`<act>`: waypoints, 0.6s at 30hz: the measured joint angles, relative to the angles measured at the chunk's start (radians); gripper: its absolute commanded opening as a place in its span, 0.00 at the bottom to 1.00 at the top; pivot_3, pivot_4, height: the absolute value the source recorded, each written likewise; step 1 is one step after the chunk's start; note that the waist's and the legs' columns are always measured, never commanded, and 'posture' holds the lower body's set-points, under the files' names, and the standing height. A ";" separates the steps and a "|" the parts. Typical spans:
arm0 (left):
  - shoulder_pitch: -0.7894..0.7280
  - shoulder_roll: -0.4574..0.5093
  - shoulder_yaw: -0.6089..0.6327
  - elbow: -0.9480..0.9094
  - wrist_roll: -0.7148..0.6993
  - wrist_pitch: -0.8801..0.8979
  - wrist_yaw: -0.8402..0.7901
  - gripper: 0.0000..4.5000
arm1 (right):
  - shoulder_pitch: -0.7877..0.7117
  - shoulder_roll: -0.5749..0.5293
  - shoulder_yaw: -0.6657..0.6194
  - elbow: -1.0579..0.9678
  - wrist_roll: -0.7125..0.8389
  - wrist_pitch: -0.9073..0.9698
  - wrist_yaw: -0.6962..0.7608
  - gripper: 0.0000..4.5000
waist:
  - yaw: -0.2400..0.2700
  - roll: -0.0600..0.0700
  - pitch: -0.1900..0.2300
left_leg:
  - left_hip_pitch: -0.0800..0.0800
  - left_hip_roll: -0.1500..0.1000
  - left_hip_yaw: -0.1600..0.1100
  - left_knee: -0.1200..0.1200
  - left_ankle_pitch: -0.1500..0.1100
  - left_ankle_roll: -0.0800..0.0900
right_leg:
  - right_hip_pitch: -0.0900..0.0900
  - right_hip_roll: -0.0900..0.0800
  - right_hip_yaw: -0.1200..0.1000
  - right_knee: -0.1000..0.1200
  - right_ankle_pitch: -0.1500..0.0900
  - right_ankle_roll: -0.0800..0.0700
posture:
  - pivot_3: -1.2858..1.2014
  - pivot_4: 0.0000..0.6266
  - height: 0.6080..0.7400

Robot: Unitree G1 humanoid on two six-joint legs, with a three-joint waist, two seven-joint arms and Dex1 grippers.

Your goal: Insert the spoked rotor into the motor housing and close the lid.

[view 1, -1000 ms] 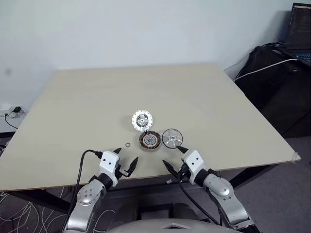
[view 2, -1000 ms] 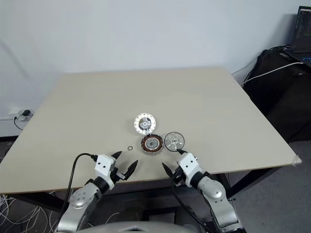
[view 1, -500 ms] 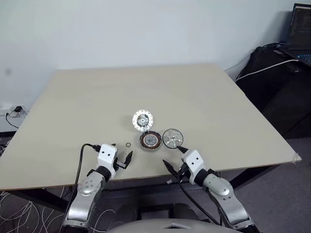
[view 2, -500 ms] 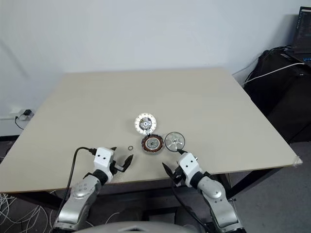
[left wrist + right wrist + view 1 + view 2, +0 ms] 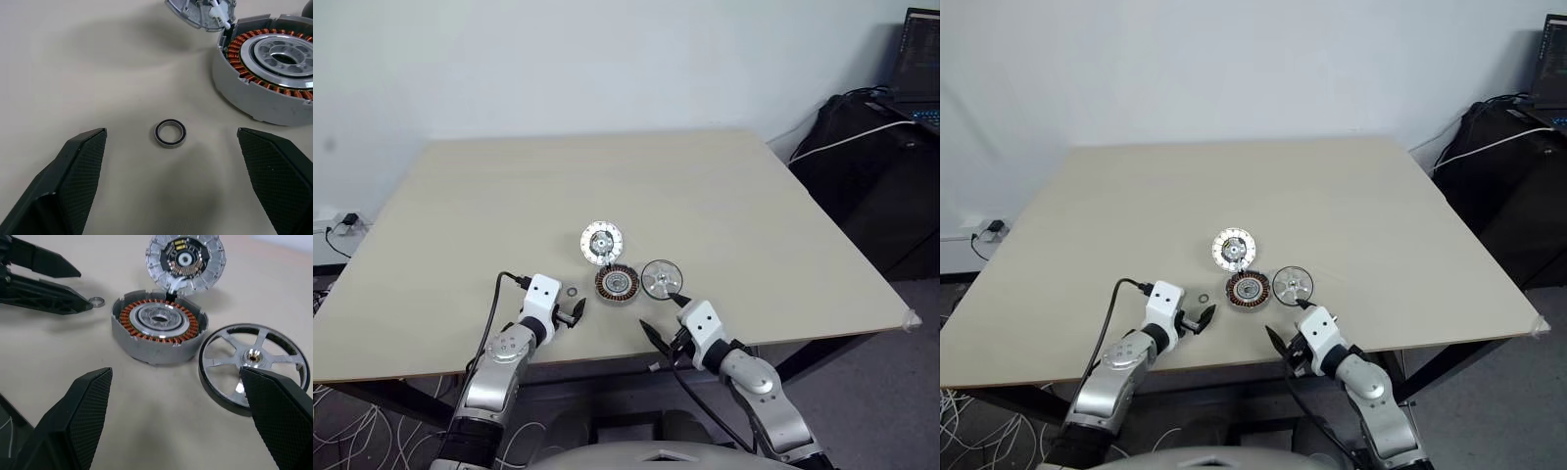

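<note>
The motor housing (image 5: 617,284), a round grey shell with copper windings (image 5: 159,325), lies near the table's front edge. Its lid (image 5: 601,243), a whitish disc with a dotted rim, stands tilted open at the housing's far side (image 5: 186,259), joined to it by a wire. The spoked rotor (image 5: 253,363), a dark-rimmed ring with silver spokes and a hub, lies flat just right of the housing (image 5: 660,278). My left gripper (image 5: 570,311) is open, low over the table left of the housing. My right gripper (image 5: 659,313) is open, just in front of the housing and rotor, holding nothing.
A tiny washer ring (image 5: 170,133) lies on the beige table (image 5: 509,196) between my left fingers (image 5: 83,171), which also show as dark fingers (image 5: 44,289) beside it. A black bag (image 5: 862,147) and a laptop (image 5: 920,59) sit off the table's right side.
My left gripper has moved forward over the table edge and tipped down, so it now brackets the washer ring. The right gripper and the parts have stayed put.
</note>
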 measured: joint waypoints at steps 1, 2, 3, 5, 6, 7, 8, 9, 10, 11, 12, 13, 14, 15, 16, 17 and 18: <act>-0.005 -0.004 0.000 0.004 0.000 0.009 -0.002 1.00 | 0.000 0.000 0.000 -0.002 0.000 0.001 -0.003 0.99 | 0.000 0.000 0.000 | 0.000 0.000 0.000 0.000 0.000 0.000 | 0.000 0.000 0.000 0.000 0.000 0.000 | 0.52 0.00 1.00; -0.008 -0.006 0.000 0.008 0.000 0.016 -0.003 1.00 | 0.000 0.000 0.000 -0.003 0.000 0.001 -0.003 0.99 | 0.000 0.000 0.000 | 0.000 0.000 0.000 0.000 0.000 0.000 | 0.000 0.000 0.000 0.000 0.000 0.000 | 0.52 0.00 1.00; -0.010 -0.007 0.000 0.012 0.000 0.023 -0.003 1.00 | 0.000 0.000 0.000 -0.003 0.000 0.002 -0.004 0.99 | 0.000 0.000 0.000 | 0.000 0.000 0.000 0.000 0.000 0.000 | 0.000 0.000 0.000 0.000 0.000 0.000 | 0.52 0.00 1.00; -0.017 -0.007 0.000 0.022 0.004 0.041 -0.002 1.00 | 0.001 0.000 0.000 -0.004 0.000 0.002 -0.004 0.99 | 0.000 0.000 0.000 | 0.000 0.000 0.000 0.000 0.000 0.000 | 0.000 0.000 0.000 0.000 0.000 0.000 | 0.52 0.00 1.00; -0.019 -0.007 0.000 0.025 0.005 0.047 0.000 1.00 | 0.001 0.000 0.000 -0.004 0.000 0.002 -0.004 0.99 | 0.001 0.000 0.000 | 0.000 0.000 0.000 0.000 0.000 0.000 | 0.000 0.000 0.000 0.000 0.000 0.000 | 0.52 0.00 1.00; -0.023 -0.007 0.000 0.027 0.006 0.056 0.002 1.00 | 0.001 0.000 0.000 -0.004 0.000 0.002 -0.004 0.99 | 0.001 0.000 0.000 | 0.000 0.000 0.000 0.000 0.000 0.000 | 0.000 0.000 0.000 0.000 0.000 0.000 | 0.52 0.00 1.00; -0.027 -0.007 0.000 0.029 0.008 0.063 0.004 1.00 | 0.001 0.000 0.000 -0.004 0.000 0.002 -0.004 0.99 | 0.002 0.000 0.000 | 0.000 0.000 0.000 0.000 0.000 0.000 | 0.000 0.000 0.000 0.000 0.000 0.000 | 0.52 0.00 1.00; -0.032 -0.006 0.000 0.032 0.012 0.067 0.005 1.00 | 0.001 0.001 0.000 -0.004 0.000 0.002 -0.004 0.99 | 0.002 0.000 0.000 | 0.000 0.000 0.000 0.000 0.000 0.000 | 0.000 0.000 0.000 0.000 0.000 0.000 | 0.52 0.00 1.00; -0.038 -0.006 0.000 0.035 0.016 0.074 0.007 1.00 | 0.001 0.001 0.000 -0.004 0.000 0.002 -0.004 0.99 | 0.003 0.000 0.000 | 0.000 0.000 0.000 0.000 0.000 0.000 | 0.000 0.000 0.000 0.000 0.000 0.000 | 0.52 0.00 1.00; -0.046 -0.005 0.000 0.042 0.019 0.079 0.010 1.00 | 0.001 0.001 0.000 -0.004 0.000 0.002 -0.004 0.99 | 0.005 0.000 0.000 | 0.000 0.000 0.000 0.000 0.000 0.000 | 0.000 0.000 0.000 0.000 0.000 0.000 | 0.52 0.00 1.00; -0.048 -0.005 -0.001 0.043 0.020 0.080 0.010 1.00 | 0.001 0.001 0.000 -0.004 0.000 0.002 -0.004 0.99 | 0.005 0.000 0.000 | 0.000 0.000 0.000 0.000 0.000 0.000 | 0.000 0.000 0.000 0.000 0.000 0.000 | 0.52 0.00 1.00; -0.054 -0.005 -0.001 0.050 0.021 0.081 0.010 1.00 | 0.001 0.001 0.000 -0.004 0.000 0.002 -0.004 0.99 | 0.006 0.000 0.000 | 0.000 0.000 0.000 0.000 0.000 0.000 | 0.000 0.000 0.000 0.000 0.000 0.000 | 0.52 0.00 1.00; -0.059 -0.006 -0.001 0.055 0.021 0.082 0.010 1.00 | 0.000 0.001 0.000 -0.004 0.000 0.002 -0.004 0.99 | 0.007 -0.001 0.000 | 0.000 0.000 0.000 0.000 0.000 0.000 | 0.000 0.000 0.000 0.000 0.000 0.000 | 0.52 0.00 1.00; -0.069 -0.006 -0.001 0.062 0.022 0.082 0.011 1.00 | 0.000 0.002 0.000 -0.004 0.000 0.002 -0.004 0.99 | 0.008 -0.001 0.000 | 0.000 0.000 0.000 0.000 0.000 0.000 | 0.000 0.000 0.000 0.000 0.000 0.000 | 0.52 0.00 1.00; -0.074 -0.005 -0.001 0.065 0.022 0.082 0.011 1.00 | 0.000 0.002 0.000 -0.004 0.000 0.002 -0.005 0.99 | 0.008 -0.001 0.000 | 0.000 0.000 0.000 0.000 0.000 0.000 | 0.000 0.000 0.000 0.000 0.000 0.000 | 0.52 0.00 1.00; -0.082 -0.005 -0.001 0.070 0.023 0.082 0.011 1.00 | 0.000 0.003 0.000 -0.004 0.000 0.002 -0.005 0.99 | 0.008 -0.001 0.000 | 0.000 0.000 0.000 0.001 0.000 0.000 | 0.000 0.000 0.000 0.000 0.000 0.000 | 0.52 0.00 1.00; -0.090 -0.006 -0.001 0.074 0.023 0.082 0.011 1.00 | 0.000 0.003 0.000 -0.004 0.000 0.002 -0.005 0.99 | 0.008 -0.001 0.000 | 0.000 0.000 0.000 0.001 0.000 0.000 | 0.000 0.000 0.000 0.000 0.000 0.000 | 0.52 0.00 1.00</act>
